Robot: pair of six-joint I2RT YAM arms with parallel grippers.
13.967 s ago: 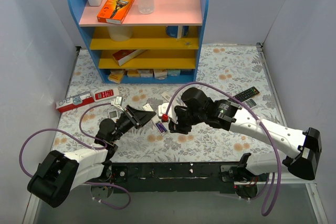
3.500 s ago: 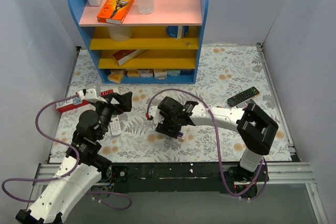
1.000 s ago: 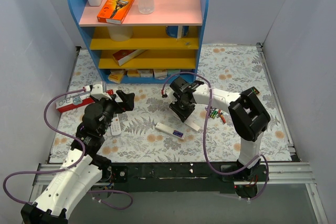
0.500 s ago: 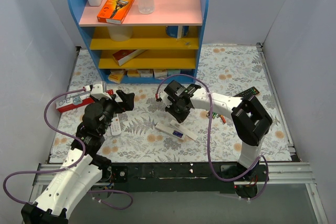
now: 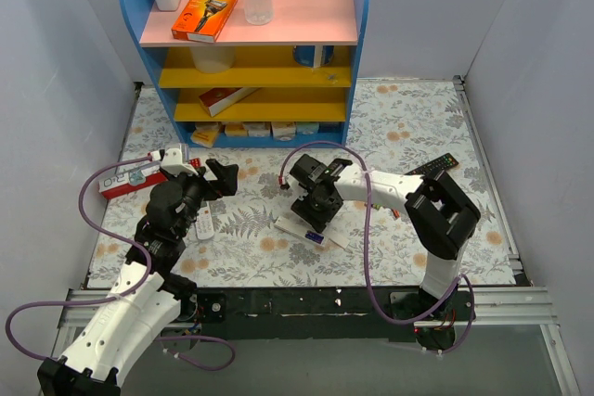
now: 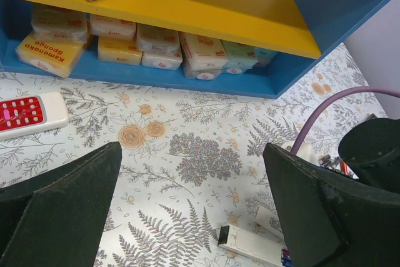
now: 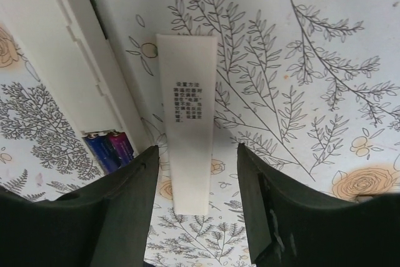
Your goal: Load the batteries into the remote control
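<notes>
Right gripper (image 7: 198, 151): jaws parted to a moderate gap, pointing down at the table and holding nothing. A white battery cover (image 7: 186, 123) with small printed text lies flat between the fingers (image 7: 122, 211). The right-hand finger stands clear of it. The left-hand finger sits at its edge, and contact there cannot be confirmed.

Just beside the cover lies the remote control (image 7: 59, 73), back upward with its compartment open. Two batteries (image 7: 109, 148), one blue and one purple, are seated side by side at the compartment's end. In the overhead view the remote control (image 5: 295, 227) lies on the floral table cover (image 5: 399, 127) near the table's middle, directly under the right wrist.

Left gripper (image 6: 194, 217): jaws wide, nothing between them, raised above the table and well apart from the remote control. Its camera shows loose cells (image 6: 330, 163) on the table by the right arm, too small to count.

Surroundings: a white remote with red buttons (image 6: 28, 112) at the left, packets of sponges (image 6: 53, 54) on the bottom level of the blue shelf unit (image 5: 130, 6), and a black remote (image 5: 432, 166) well to the right.
</notes>
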